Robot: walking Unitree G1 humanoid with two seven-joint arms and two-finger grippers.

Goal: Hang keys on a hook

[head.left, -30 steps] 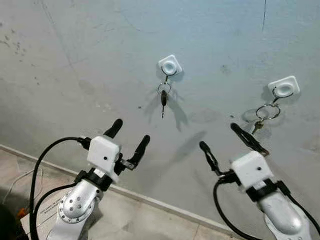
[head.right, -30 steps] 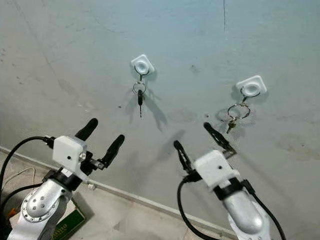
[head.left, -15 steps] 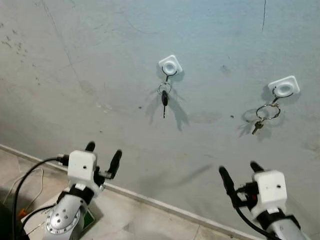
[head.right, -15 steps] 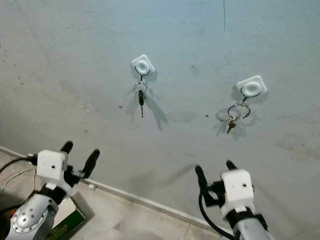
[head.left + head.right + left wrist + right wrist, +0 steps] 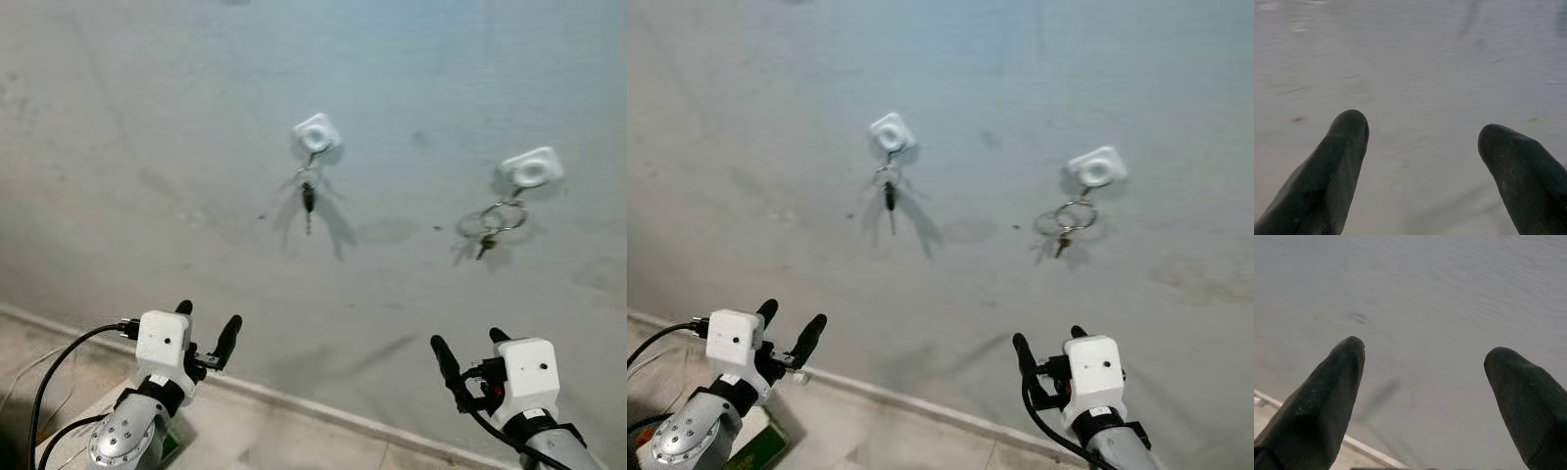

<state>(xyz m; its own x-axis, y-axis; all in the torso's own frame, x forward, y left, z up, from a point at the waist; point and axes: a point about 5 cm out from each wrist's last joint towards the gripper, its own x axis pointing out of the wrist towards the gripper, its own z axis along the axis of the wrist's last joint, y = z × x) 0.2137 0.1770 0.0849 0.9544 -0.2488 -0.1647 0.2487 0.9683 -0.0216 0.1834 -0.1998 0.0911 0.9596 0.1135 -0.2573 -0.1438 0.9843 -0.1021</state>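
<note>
A: Keys [image 5: 308,193] were on the left white hook [image 5: 313,131], and a key ring [image 5: 495,221] hung on the right white hook [image 5: 530,167]. Both bunches sat up on the grey wall [image 5: 147,147]. So was the hanging done?

B: It looked done to me. Your left gripper [image 5: 206,330] was low, near the pale strip at the bottom of the wall [image 5: 294,406]. Its fingers [image 5: 1332,166] were spread apart with nothing between them.

A: And the other one?

B: Your right gripper [image 5: 470,354] was low too, well apart from the key ring. Its fingers [image 5: 1322,396] were spread wide, and you held nothing there either.

A: So what was the good way to finish?

B: I think you did best to keep both arms down and away from the hooks. A bump could have knocked a bunch off. The head views were a bit blurry, so I could not tell how deep each ring sat on its hook. You could have held steady and looked once more.
</note>
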